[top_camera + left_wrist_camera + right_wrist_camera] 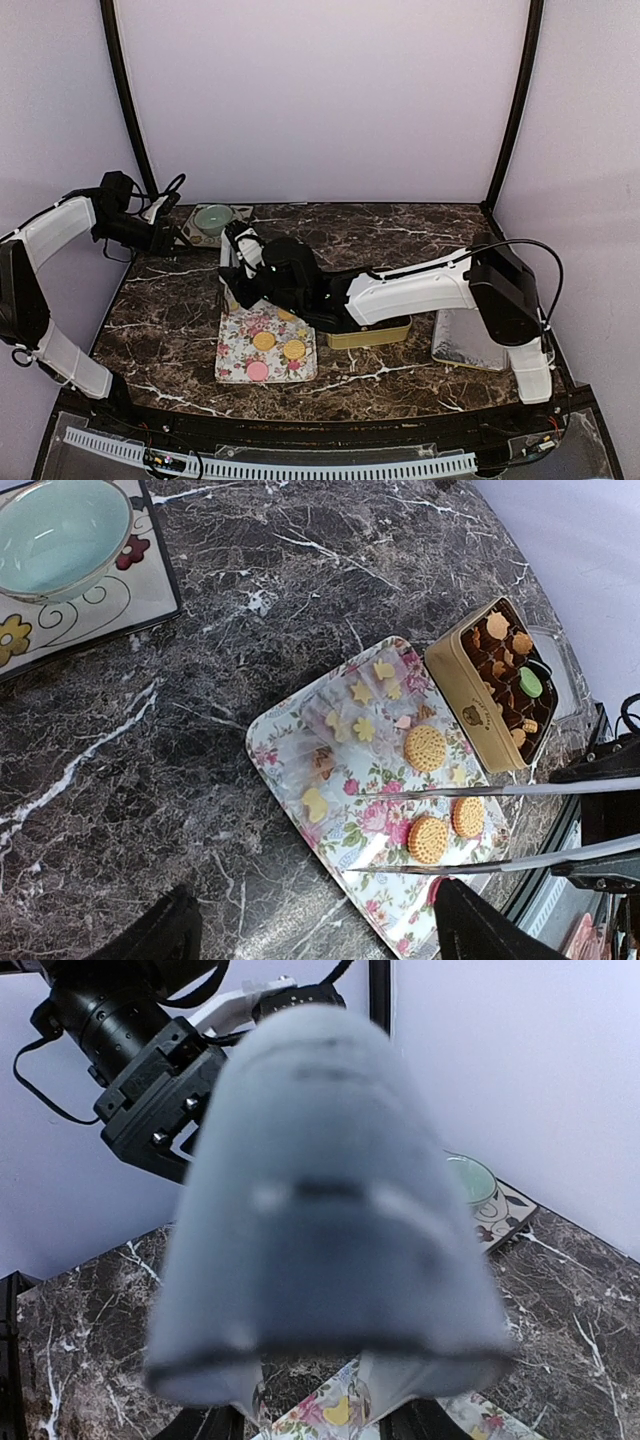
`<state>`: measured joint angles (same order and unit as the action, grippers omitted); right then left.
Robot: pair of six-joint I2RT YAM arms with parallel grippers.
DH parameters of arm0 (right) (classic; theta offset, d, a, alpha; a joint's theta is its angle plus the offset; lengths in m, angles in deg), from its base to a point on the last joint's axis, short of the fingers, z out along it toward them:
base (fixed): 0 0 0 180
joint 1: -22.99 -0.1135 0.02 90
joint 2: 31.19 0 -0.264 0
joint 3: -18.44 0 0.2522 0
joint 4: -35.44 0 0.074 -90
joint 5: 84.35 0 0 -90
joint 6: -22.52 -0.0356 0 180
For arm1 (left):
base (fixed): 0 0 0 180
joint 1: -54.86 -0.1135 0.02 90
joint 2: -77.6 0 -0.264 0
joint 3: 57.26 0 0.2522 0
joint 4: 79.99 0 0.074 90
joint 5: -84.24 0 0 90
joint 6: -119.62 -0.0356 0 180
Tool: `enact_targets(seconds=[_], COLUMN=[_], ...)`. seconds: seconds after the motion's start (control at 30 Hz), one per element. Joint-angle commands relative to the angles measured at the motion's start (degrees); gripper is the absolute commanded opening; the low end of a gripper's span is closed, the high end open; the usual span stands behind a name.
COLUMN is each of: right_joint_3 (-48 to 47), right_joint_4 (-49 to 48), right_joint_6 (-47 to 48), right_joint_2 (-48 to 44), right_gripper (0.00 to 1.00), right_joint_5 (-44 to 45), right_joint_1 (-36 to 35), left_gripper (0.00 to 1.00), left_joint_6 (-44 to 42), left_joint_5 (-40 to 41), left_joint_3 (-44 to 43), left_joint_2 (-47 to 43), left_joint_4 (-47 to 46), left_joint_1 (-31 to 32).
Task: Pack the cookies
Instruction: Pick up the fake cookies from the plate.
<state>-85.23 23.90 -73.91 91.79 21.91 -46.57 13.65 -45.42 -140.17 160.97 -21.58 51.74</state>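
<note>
Saw marble table (170,320) with flowered tray (232,370) front centre, gold tin (455,685) just beside its right edge. Counted 3 golden cookies (425,748) loose on tray, more inside tin. Noted left gripper (315,920) released wide, holding nothing; right gripper (238,265) about half open above tray's far end.

Lab booth — plain walls (320,100), black frame posts (128,110), marble-look table (170,320)

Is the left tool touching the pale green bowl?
Apart. The left wrist view shows the left tool open at the bottom edge, with bare marble tabletop between it and the bowl at top left.
</note>
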Motion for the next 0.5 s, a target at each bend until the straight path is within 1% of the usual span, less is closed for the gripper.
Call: enact_targets(seconds=[0.0, 0.37, 0.47], right_joint_3=[-3.12, -5.67, -6.31], right_joint_4=[-1.68, -3.32, -4.02], right_joint_6=[0.16, -0.67, -0.66], right_joint_2=[2.27, 6.75, 7.30], right_gripper=[0.46, 0.45, 0.44], right_joint_5=[-0.72, -2.23, -2.47], right_joint_1=[1.42, 2.83, 2.78], left_gripper=[0.83, 0.83, 0.82], left_joint_6=[-1.26, -2.39, -1.63], left_joint_5=[-0.79, -1.06, -3.27], left_joint_3=[0.81, 1.03, 1.34], left_joint_2=[-2.16, -2.82, -2.76], left_joint_4=[1.16, 1.37, 1.01], left_joint_1=[-0.09, -0.06, -0.13])
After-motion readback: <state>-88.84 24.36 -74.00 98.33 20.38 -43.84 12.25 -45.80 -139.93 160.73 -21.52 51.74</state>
